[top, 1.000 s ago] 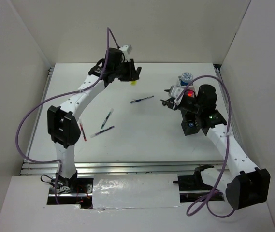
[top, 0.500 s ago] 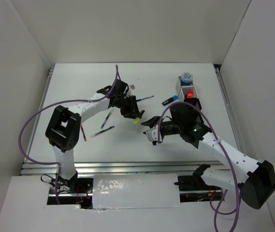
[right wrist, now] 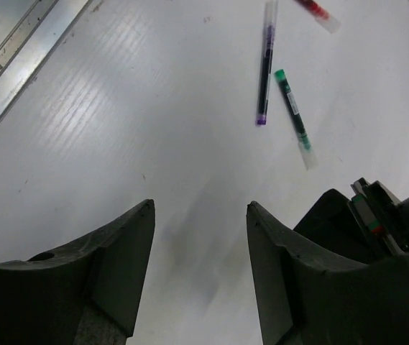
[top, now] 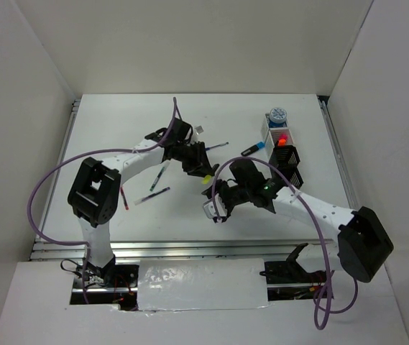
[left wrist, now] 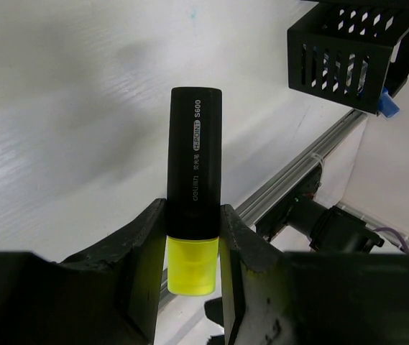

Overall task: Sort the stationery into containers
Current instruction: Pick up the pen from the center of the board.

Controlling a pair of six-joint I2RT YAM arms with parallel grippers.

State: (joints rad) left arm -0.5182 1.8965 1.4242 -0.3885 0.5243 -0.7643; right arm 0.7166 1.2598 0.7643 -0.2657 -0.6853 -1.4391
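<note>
Left gripper point(left wrist: 193, 224): and it's got one! Both fingers point(left wrist: 145, 248) are pressed onto the yellow-capped highlighter, over the middle of the table point(top: 118, 122).
Yellow-capped highlighter point(left wrist: 193, 162): pinched right where the black barrel meets the cap. The barrel pokes out past the fingertips and the cap sits back toward the palm. From above, only its yellow end point(top: 205, 180) shows under the left gripper.
Right gripper point(right wrist: 200, 215): fingers partly open with nothing between them. It's angled at bare table, just beside the left gripper in the top view point(top: 215, 205).
Pens: 3 in the right wrist view, all lying flat. The purple pen point(right wrist: 265, 65) and green pen point(right wrist: 292, 111) almost meet at one end, and the red pen point(right wrist: 318, 14) is off at the top edge. 1 more dark pen point(top: 211, 147) lies beyond the left gripper.
Blue-capped highlighter point(top: 254, 149): on the table, just left of the bins.
Bins: a row along the right side. The white bin point(top: 267, 123) is farthest and holds the tape roll point(top: 277, 113). The next bin point(top: 282, 138) shows orange-red caps. A black mesh bin point(top: 291, 157) follows, partly hidden by the right arm.
</note>
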